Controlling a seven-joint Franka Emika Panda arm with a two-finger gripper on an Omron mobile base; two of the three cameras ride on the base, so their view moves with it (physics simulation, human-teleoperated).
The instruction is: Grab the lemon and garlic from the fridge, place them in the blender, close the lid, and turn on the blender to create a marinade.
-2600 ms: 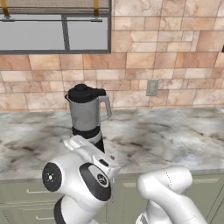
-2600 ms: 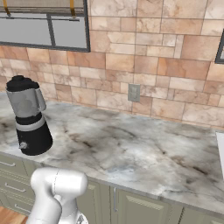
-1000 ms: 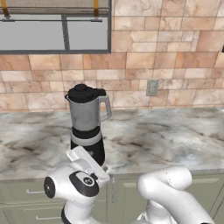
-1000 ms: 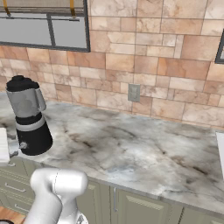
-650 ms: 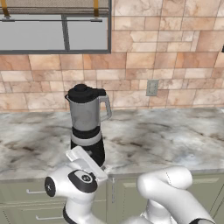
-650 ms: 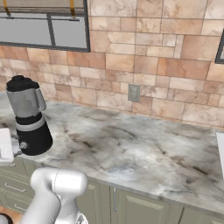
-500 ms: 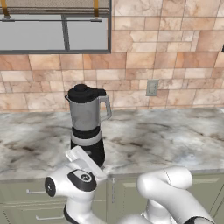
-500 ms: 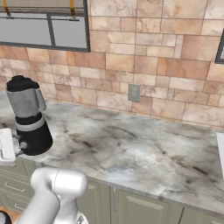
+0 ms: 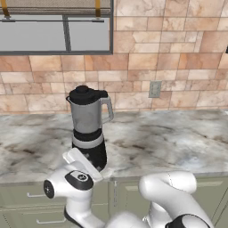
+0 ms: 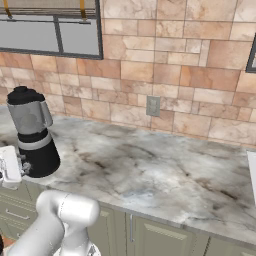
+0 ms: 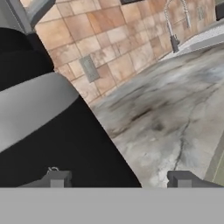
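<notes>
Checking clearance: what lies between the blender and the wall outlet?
Bare marble counter between the blender and the outlet, seen in the right base view.

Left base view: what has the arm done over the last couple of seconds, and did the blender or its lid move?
The arm's elbow has sunk lower in front of the counter, bringing the white hand down to the blender's black base; the fingers stand apart beside that base. Nothing was gripped or released. The blender and lid stayed put, lid on the jar.
</notes>
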